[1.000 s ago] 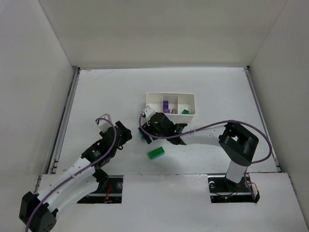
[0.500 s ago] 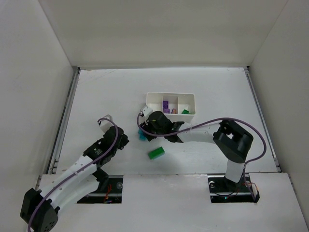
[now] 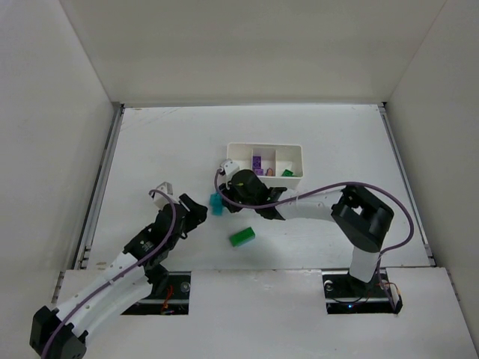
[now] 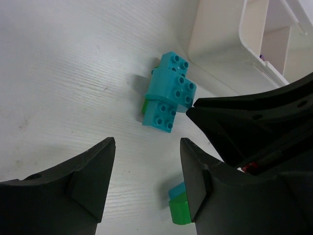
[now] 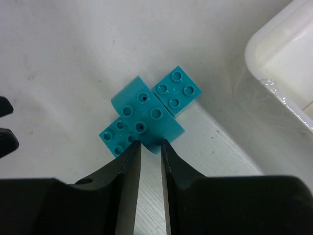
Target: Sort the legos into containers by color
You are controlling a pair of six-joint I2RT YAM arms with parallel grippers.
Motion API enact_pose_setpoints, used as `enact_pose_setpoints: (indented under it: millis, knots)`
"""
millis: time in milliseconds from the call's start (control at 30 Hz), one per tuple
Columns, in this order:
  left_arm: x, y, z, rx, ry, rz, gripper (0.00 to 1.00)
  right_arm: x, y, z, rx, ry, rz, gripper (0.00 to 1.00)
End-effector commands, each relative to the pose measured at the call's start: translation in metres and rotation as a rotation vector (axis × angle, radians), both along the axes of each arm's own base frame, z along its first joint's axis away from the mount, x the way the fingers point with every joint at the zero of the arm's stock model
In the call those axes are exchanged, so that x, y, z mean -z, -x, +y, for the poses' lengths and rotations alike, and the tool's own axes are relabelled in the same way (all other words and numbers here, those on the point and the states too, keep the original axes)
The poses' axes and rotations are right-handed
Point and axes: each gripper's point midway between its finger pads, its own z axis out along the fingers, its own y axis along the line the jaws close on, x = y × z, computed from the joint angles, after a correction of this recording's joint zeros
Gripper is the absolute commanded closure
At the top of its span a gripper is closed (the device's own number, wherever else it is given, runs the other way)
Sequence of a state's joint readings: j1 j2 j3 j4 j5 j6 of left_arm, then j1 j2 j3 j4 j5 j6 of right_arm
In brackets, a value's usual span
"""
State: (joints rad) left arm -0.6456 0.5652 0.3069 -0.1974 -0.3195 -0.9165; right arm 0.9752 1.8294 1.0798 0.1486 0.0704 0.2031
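White tray [image 3: 264, 147] sits just past the right gripper [image 5: 150, 145], off to its right. Left gripper [image 4: 146, 144] released, nothing between its jaws. Right jaws nearly together at a corner of the cyan brick cluster [image 5: 146, 115]; I can't tell if it's pinched. Cluster lies ahead of the left gripper. Green brick [image 3: 242, 237] sits beside the left gripper's right finger.

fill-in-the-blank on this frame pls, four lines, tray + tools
1. The tray has ____ compartments.
2. The lego in its middle compartment is ____.
3. The cluster at the right tool's tips is ____.
4. The left tool's jaws stand ____, with nothing between them.
Missing: three; purple; teal; open.
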Motion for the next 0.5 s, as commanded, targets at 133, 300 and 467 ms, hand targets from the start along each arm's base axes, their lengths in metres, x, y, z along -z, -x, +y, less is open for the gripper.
enact_pose_setpoints:
  millis: [133,300,467]
  knots:
    - [0.004,-0.005,-0.012,0.011,0.085,-0.005,0.49,-0.030,-0.010,0.001,0.020,-0.054,-0.068,0.41]
    - [0.000,-0.007,-0.003,-0.028,0.100,-0.035,0.51,-0.041,-0.006,0.005,-0.038,0.004,-0.163,0.27]
    - [-0.015,-0.014,0.010,-0.083,0.128,-0.100,0.51,-0.037,-0.002,0.020,-0.146,0.059,-0.142,0.22]
